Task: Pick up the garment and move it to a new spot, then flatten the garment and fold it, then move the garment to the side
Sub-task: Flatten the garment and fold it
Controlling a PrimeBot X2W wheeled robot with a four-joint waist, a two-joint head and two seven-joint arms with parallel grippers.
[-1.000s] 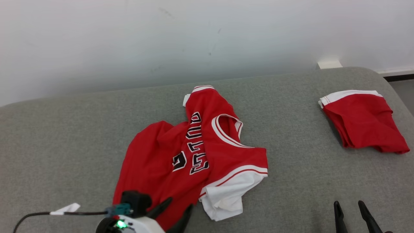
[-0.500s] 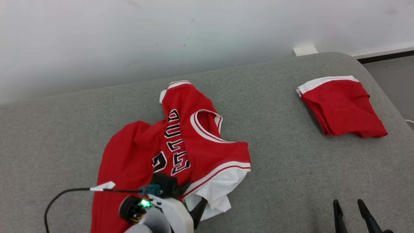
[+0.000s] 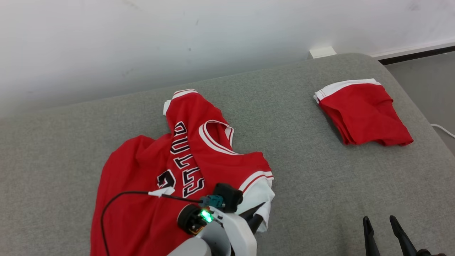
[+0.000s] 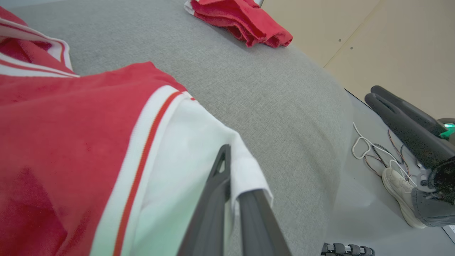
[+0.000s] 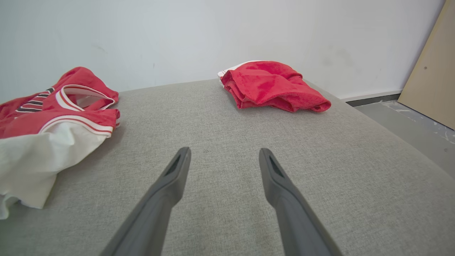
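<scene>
My left pincer (image 4: 237,177), apart a second ago at the red jersey's (image 3: 135,177) near edge, is now clamped on its white hem. The jersey lies crumpled on the grey cushion (image 3: 320,177). My right pincer (image 3: 379,222) stays apart, right of the jersey.

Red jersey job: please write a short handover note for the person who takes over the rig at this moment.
Left end effector: shut on the white edge of the jersey.
Right end effector: open, empty, above the grey cushion.
Jersey: crumpled on the cushion, not lifted. A folded red garment lies apart, far right.
Done: the grasp only.
Left: lift, move to a new spot, flatten, fold, put aside.
</scene>
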